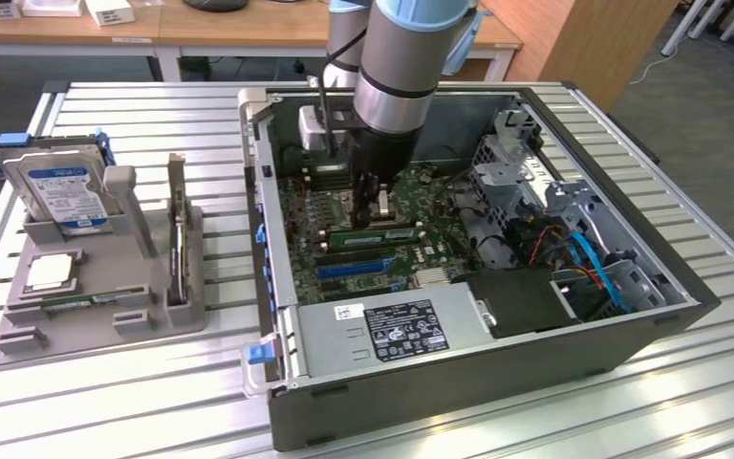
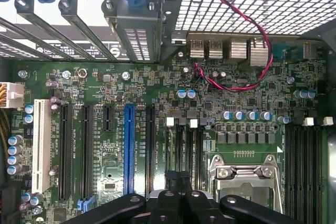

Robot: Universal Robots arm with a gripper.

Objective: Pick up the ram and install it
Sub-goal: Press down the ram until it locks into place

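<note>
Slatted table (image 1: 112,382), shut gripper (image 1: 374,215) over seated ram (image 1: 374,232)

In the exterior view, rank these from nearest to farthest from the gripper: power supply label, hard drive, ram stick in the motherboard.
1. Ram stick: on the motherboard, just below the gripper.
2. Power supply label: at the case's near edge.
3. Hard drive: outside the case, upright in the grey holder at the exterior view's left.

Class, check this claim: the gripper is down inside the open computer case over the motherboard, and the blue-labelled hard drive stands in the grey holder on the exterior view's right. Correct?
Wrong side. The exterior view shows the hard drive in the grey holder on its left; the gripper is indeed inside the computer case, over the motherboard.
</note>
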